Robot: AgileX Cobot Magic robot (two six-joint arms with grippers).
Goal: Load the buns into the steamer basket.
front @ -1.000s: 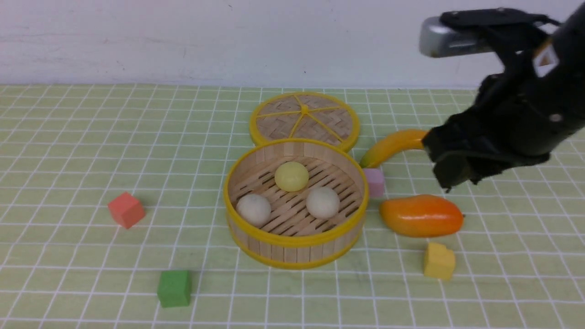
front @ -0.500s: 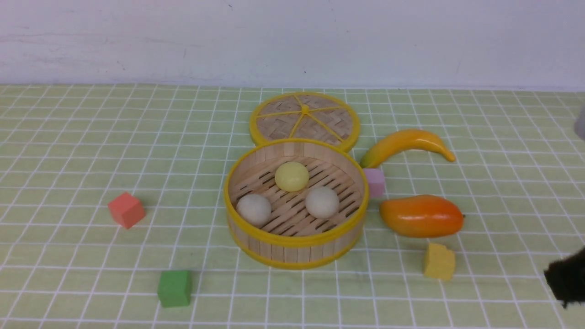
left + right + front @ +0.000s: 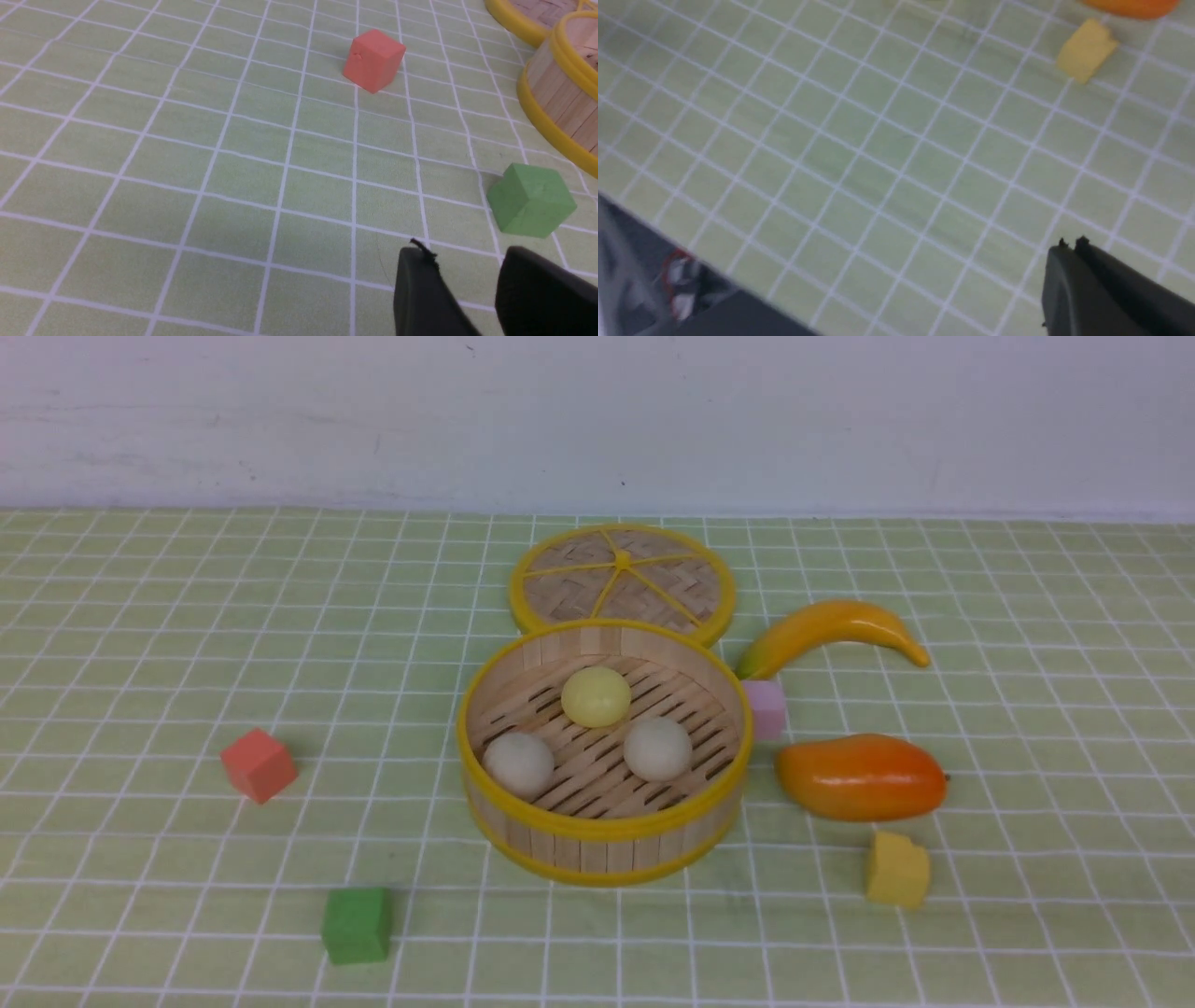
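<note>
Both pincers hang empty, left pincer (image 3: pixel 472 275) parted, right pincer (image 3: pixel 1071 249) clenched; three smooth round buns (image 3: pixel 596 696) sit on the slatted wooden steamer basket (image 3: pixel 602 826).

Above the steamer basket (image 3: pixel 605 840): open from overhead; three buns (image 3: pixel 596 696) sit apart on its slats.
Behind the basket: woven lid (image 3: pixel 623 581) lies flat against the far rim, blocking a low approach from there.
My right of the basket: crowded. Pink cube (image 3: pixel 767 707) touches the wall, banana (image 3: pixel 831 630) behind, mango (image 3: pixel 861 777) just beside, yellow block (image 3: pixel 897 870) nearer me.
My left of the basket: wide bare cloth; only a red cube (image 3: pixel 259 764), well apart.
Front left: green cube (image 3: pixel 356 924), near my left gripper (image 3: pixel 467 280), whose jaws stand apart.
My right gripper (image 3: pixel 1069 254): pressed closed, over bare cloth.
</note>
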